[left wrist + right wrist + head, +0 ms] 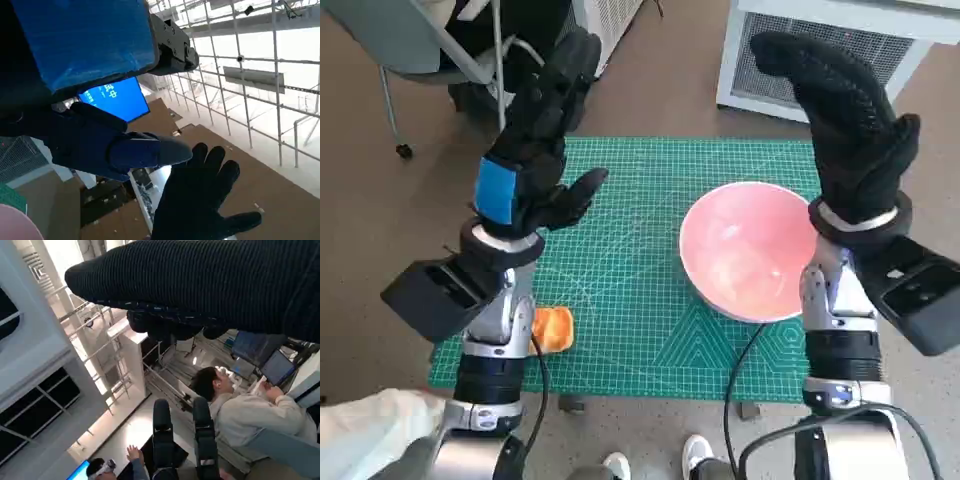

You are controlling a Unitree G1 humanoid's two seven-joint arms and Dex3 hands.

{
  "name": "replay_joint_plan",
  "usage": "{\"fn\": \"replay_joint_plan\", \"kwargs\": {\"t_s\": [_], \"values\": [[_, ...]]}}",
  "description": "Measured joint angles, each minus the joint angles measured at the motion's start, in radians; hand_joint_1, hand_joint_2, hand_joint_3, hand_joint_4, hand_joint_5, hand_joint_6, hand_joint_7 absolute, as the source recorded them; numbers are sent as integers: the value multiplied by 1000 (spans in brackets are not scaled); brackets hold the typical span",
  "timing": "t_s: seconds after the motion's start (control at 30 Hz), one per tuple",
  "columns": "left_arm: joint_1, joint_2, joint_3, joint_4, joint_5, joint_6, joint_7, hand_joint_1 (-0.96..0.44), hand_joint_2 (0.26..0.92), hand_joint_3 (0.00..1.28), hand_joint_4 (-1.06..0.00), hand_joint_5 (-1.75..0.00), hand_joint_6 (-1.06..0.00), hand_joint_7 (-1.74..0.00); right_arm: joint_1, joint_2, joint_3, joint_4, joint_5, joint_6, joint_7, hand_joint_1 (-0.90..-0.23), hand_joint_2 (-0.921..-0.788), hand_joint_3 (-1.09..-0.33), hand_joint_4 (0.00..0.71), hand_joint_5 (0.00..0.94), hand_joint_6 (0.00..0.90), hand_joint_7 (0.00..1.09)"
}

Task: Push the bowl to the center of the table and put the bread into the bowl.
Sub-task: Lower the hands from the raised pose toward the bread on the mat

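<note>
Both hands, left (pixel 535 150) and right (pixel 850 130), are raised, fingers spread, holding nothing; bowl (pixel 745 250) at 3 o'clock, bread (pixel 553 328) at 8 o'clock.

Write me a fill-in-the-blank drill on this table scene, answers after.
1. The bowl is coloured ____.
2. The bread lies on the mat beside the robot's ____ forearm.
3. The table's mat is coloured ____.
4. The left hand and right hand hold ____.

Answers: pink; left; green; nothing
</note>
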State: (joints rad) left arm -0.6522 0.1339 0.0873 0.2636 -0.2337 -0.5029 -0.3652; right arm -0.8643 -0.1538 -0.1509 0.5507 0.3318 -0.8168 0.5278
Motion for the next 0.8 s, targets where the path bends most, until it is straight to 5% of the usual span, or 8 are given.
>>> {"fn": "replay_joint_plan", "kwargs": {"t_s": [0.8], "values": [[0, -2, 0, 0, 0, -2, 14, -633, 921, 286, -209, -2, -372, -10, 3, -2, -10, 6, 19, -6, 20, -562, -921, -774, 248, 12, -1, 625]]}}
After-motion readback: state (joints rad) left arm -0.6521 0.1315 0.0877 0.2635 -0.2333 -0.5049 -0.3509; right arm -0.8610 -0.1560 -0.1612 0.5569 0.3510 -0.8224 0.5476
